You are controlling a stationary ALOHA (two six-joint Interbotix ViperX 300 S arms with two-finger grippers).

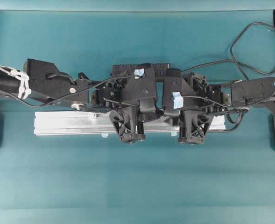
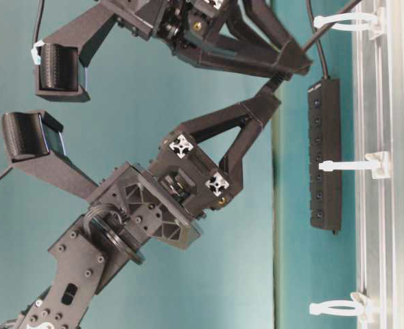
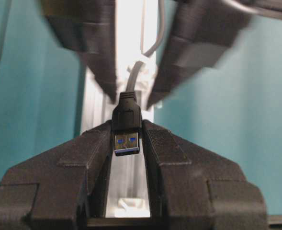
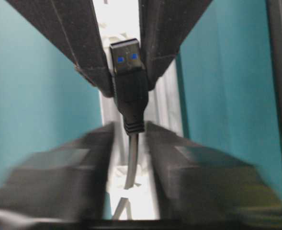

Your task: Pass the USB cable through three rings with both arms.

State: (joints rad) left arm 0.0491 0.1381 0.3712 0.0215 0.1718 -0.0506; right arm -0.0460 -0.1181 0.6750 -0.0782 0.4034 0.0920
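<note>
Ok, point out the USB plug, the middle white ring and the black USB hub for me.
USB plug (image 3: 127, 139): left wrist view, on its metal tip.
Middle white ring (image 2: 344, 165): table-level view, on its loop.
USB hub (image 2: 324, 154): table-level view, mid-body.

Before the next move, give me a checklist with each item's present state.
1. The left gripper clamps the USB cable by its plug: ok.
2. The right gripper shut on the cord behind the plug: cannot tell, its fingers are blurred.
3. Plug lined up over the silver rail: ok.
4. All three rings seated on the rail: ok.
5. Cord already through a ring: cannot tell.
</note>
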